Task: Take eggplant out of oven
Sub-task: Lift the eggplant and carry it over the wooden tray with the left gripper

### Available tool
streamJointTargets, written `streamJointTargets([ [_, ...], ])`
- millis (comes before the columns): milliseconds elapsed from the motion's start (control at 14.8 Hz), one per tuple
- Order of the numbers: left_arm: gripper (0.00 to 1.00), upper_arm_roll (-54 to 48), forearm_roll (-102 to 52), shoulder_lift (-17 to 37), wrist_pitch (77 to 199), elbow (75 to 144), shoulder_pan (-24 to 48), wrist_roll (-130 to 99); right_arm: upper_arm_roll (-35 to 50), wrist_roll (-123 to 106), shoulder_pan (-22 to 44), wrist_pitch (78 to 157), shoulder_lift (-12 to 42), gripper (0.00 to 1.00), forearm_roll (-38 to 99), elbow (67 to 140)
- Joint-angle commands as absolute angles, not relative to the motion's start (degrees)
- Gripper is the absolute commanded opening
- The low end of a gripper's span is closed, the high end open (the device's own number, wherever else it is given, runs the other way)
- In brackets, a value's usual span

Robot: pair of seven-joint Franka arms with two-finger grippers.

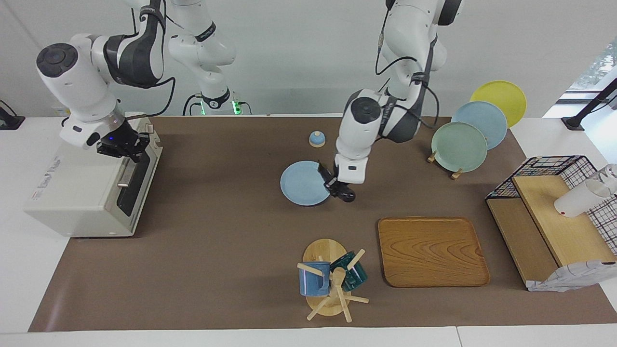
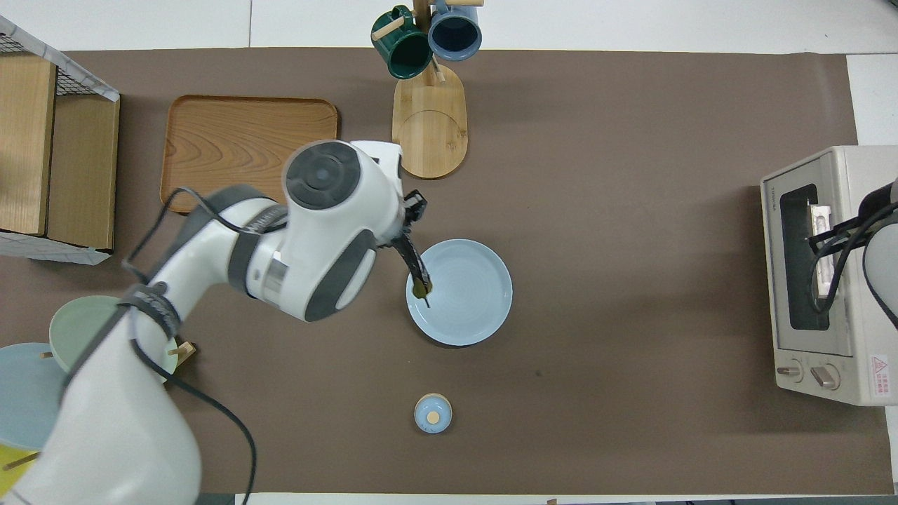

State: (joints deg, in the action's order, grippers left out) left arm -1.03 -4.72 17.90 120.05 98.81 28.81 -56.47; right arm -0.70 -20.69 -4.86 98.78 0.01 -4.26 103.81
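"TOSHIBA" brand on oven (image 2: pixel 828 273) front, red warning sticker beside knobs

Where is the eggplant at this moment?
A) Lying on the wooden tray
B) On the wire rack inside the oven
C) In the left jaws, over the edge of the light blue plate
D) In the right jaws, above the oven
C: the left gripper is shut on the dark eggplant, which hangs over the rim of the light blue plate, away from the oven.

wall (image 1: pixel 299 58): plain white | table (image 1: pixel 14 270): white (brown mat (image 1: pixel 231 231) on top) | window (image 1: pixel 597 62): corner
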Motion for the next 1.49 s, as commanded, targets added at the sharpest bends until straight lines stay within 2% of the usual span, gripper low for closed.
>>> streamJointTargets([
  [0, 0.00, -1.7, -4.8, 19.5, 116.7, 94.9, 20.2, -36.7, 0.5, -9.5, 0.5, 94.8, 1.6, 0.18, -2.4, 98.8],
  [68, 0.00, -1.8, -4.9, 19.9, 116.7, 94.4, 16.8, -29.9, 0.5, -7.9, 1.0, 94.7, 1.5, 0.44, -2.3, 99.1],
  [135, 0.00, -1.8, -5.1, 20.4, 117.1, 94.4, 14.4, -24.1, 0.5, -8.0, 0.9, 94.0, 1.5, 0.94, -2.1, 99.1],
  [203, 0.00, -1.8, -5.1, 22.0, 117.0, 94.0, 12.4, -20.1, 0.5, -7.9, 0.4, 94.0, 1.2, 1.00, -1.8, 99.7],
  [609, 0.00, -1.7, -4.6, 36.6, 118.1, 78.9, 7.2, -13.5, -0.5, -7.6, -0.8, 91.9, 2.8, 1.00, -1.0, 97.1],
  [1151, 0.00, -1.7, -4.3, 37.5, 122.7, 80.0, 6.6, -8.4, -4.6, -5.2, 2.4, 89.9, 2.7, 1.00, -0.8, 96.2],
  [1219, 0.86, -1.6, -4.3, 37.4, 122.2, 80.1, 6.7, -7.0, -7.2, -5.3, 4.2, 90.0, 2.6, 1.00, -0.8, 96.2],
  [1286, 1.00, -1.7, -4.3, 37.2, 121.2, 79.8, 6.5, -6.8, -7.9, -5.3, 4.4, 90.1, 2.5, 1.00, -0.8, 96.2],
  [1422, 1.00, -1.7, -4.9, 36.6, 118.2, 79.4, 6.1, -6.9, -7.6, -5.3, 4.0, 90.0, 2.0, 1.00, -0.9, 96.5],
])
